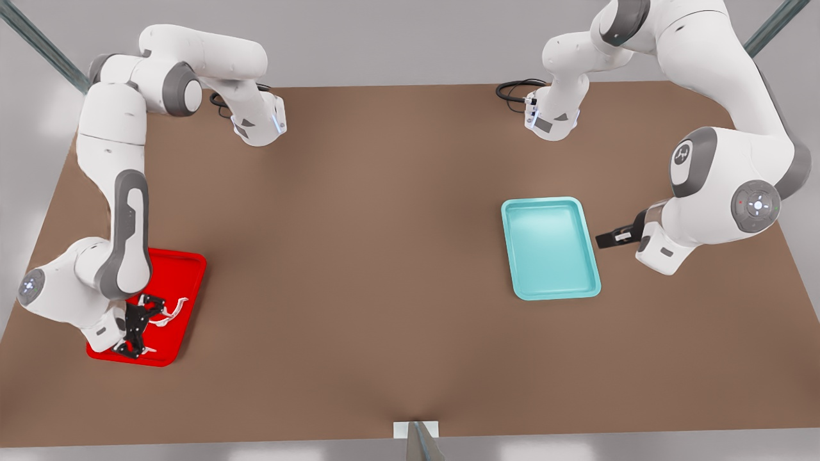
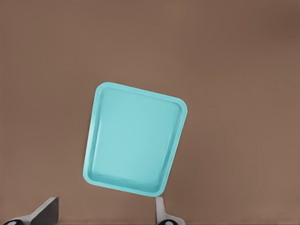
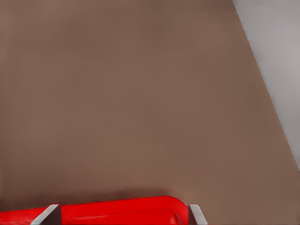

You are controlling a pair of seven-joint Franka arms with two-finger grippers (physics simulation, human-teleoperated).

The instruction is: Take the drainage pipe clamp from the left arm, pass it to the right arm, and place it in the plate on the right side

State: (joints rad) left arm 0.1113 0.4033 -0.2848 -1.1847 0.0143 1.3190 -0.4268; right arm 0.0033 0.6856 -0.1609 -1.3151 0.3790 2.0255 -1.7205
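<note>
A: What is seen on the wide brown tabletop [image 1: 384,256]?

B: The bright red shallow plate [image 1: 189,275] is occupied by the right gripper [image 1: 142,320], fingers spread apart; the thin white half-ring drainage pipe clamp [image 1: 172,312] is seen lying in it, apparently released there as the task requires.

A: And the left gripper [image 1: 608,238]?

B: It is held waiting beside the teal rectangular tray [image 1: 551,285], fingers [image 2: 159,211] parted, nothing gripped.

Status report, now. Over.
Right gripper open, low over bright red rectangular tray. Left gripper open, waiting beside teal tray. Thin white half-ring clamp lies in red tray. No obstructions.
</note>
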